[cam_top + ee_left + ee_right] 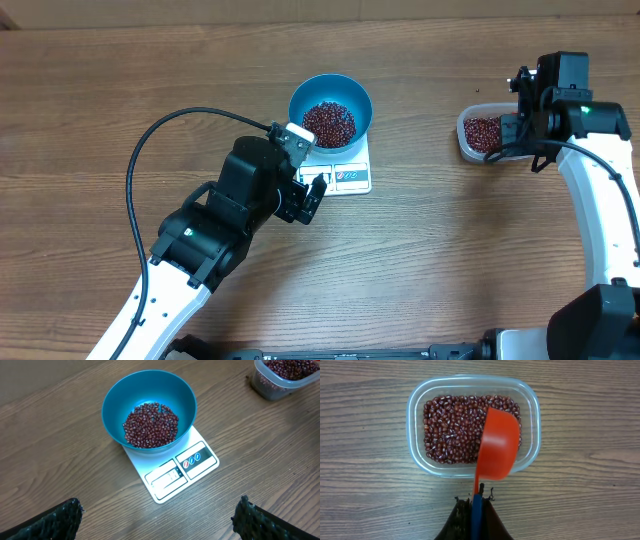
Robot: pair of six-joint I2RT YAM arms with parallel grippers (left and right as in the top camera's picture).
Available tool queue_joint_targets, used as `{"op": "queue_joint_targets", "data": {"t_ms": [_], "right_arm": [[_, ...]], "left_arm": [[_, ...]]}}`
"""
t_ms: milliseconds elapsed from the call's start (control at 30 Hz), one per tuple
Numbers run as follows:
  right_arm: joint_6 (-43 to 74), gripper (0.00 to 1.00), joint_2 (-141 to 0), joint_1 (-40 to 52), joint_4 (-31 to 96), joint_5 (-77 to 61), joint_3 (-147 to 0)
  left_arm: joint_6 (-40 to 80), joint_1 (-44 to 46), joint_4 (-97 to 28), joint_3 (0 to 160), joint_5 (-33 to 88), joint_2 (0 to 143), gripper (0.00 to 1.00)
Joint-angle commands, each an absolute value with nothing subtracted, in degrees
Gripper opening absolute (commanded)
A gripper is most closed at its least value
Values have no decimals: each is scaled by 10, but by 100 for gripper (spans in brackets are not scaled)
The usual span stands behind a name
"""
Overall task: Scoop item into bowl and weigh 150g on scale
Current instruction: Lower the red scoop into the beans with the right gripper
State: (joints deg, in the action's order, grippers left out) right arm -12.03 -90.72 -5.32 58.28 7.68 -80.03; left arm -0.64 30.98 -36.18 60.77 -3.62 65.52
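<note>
1. Overhead: my left fingers (314, 192) stand spread wide and empty, just short of the small flat white kitchen scale (345, 178). Beyond them the round light blue bowl (330, 88) sits on it, holding a heap of small dark red-brown beans (329, 122). Well away across the wooden surface (100, 90), my right fingers (522, 128) hang at the clear rounded-rectangular plastic tub (463, 142).
2. Left wrist: the bowl lies dead ahead between my open fingers, the scale's display end nearest me. I judge the beans loose, light singly and quick to roll, so pouring beats pinching. The bowl looks smooth and stiff; its rim is where I'd take it. The display and the round button marks are too small to read, and I see no brand.
3. Right wrist: my right fingers are clamped narrow on the handle of an orange-red plastic scoop (497, 445). Its cup reaches out ahead of them over the tub's near side, above more beans. No beans show on the cup. The scoop looks stiff and light; gripping the handle end should suit it.
</note>
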Motion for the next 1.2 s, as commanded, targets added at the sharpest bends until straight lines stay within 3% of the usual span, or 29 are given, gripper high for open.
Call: {"op": "queue_joint_targets", "data": {"t_ms": [0, 467, 567, 633, 933, 1000, 1167], "right_arm": [[-118, 4, -910, -55, 578, 74, -798], [-118, 4, -912, -55, 545, 74, -797], [-118, 14, -917, -55, 543, 74, -797], [-118, 4, -922, -55, 547, 74, -797], [-118, 4, -940, -55, 546, 74, -797], [-118, 8, -940, -55, 542, 74, -797], [-118, 4, -940, -55, 540, 74, -797]], "left_arm": [[-17, 308, -361, 606, -35, 656, 100], [-17, 308, -362, 606, -35, 656, 100], [-17, 308, -362, 606, -35, 656, 100], [-17, 308, -361, 606, -35, 656, 100], [-17, 308, -361, 606, -36, 656, 100], [-17, 308, -361, 606, -35, 656, 100], [-17, 308, -362, 606, -35, 656, 100]]}}
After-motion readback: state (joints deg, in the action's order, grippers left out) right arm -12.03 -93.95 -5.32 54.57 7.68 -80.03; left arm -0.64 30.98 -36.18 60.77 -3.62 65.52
